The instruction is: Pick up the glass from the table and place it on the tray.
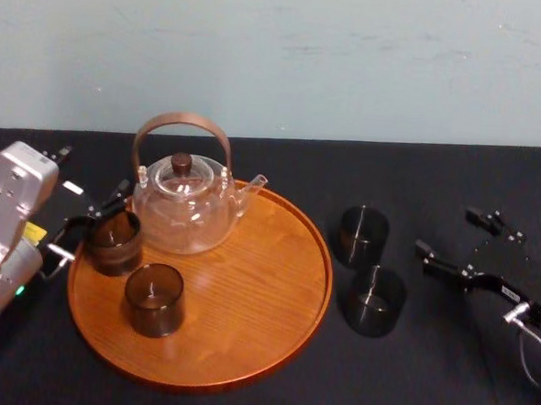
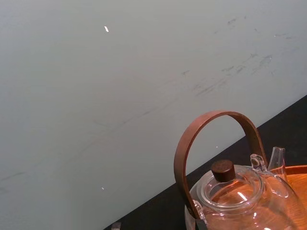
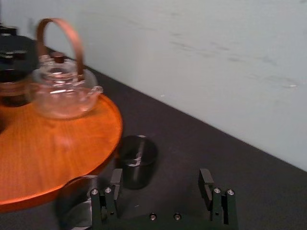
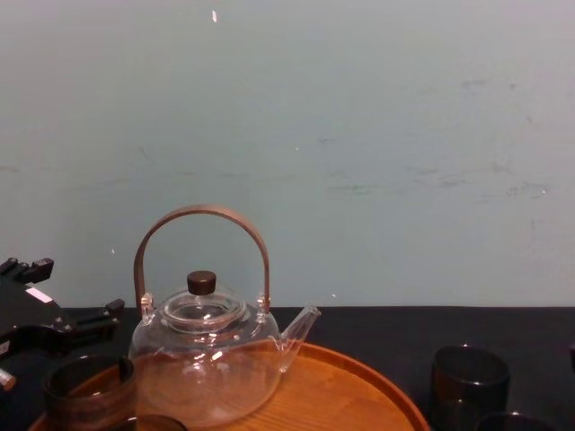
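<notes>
Not yet on the tray: two dark glasses, both upright on the black worktop to its right. Rear glass just beside the tray's rim; front glass close to it and nearer the robot, a little off the rim. To the right of both, over the worktop, the right gripper, with fingers spread wide, nothing between them, and the open mouth turned leftward toward the tray. In the right wrist view, the rear glass almost straight ahead of that mouth, a touch toward the robot-side finger; the front glass off beside that same finger, outside the gap. Points to the rear glass as the likelier pick, and to the right arm as the one for it: nearer by far, and needing only a short reach leftward before closing. No long axis to line up with, being round and upright, so any side approach should serve. Worth minding the front glass and the rim during the reach. Across the tray, at its left rear edge, the left gripper, fingers also apart, just beside one tray glass; a second tray glass and the teapot nearby, well apart from the worktop pair.
</notes>
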`<state>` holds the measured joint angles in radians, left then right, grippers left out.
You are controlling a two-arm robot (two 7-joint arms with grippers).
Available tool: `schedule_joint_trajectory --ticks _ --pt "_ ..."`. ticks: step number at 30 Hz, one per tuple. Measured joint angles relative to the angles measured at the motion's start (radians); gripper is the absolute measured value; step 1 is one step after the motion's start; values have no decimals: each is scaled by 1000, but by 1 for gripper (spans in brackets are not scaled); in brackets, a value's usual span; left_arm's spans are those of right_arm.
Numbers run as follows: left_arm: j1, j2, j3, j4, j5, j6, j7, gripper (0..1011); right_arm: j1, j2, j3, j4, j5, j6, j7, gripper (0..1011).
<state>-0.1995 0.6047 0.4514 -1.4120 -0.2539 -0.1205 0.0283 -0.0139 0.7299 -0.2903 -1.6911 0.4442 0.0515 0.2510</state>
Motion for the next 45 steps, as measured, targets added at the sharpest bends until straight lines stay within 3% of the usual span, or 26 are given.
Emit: schedule_joint_trajectory --ticks 11,24,36,45 --pt "0 0 0 0 0 0 0 1001 -35 51 12 -28 43 33 163 1002" --pt "0 0 0 0 0 0 0 1001 -22 61 -11 -11 22 38 283 1002" --pt "0 0 0 0 0 0 0 1001 -4 39 -27 7 10 73 286 1002" --pt "0 0 0 0 0 0 0 1001 27 24 -55 21 -4 143 275 1002"
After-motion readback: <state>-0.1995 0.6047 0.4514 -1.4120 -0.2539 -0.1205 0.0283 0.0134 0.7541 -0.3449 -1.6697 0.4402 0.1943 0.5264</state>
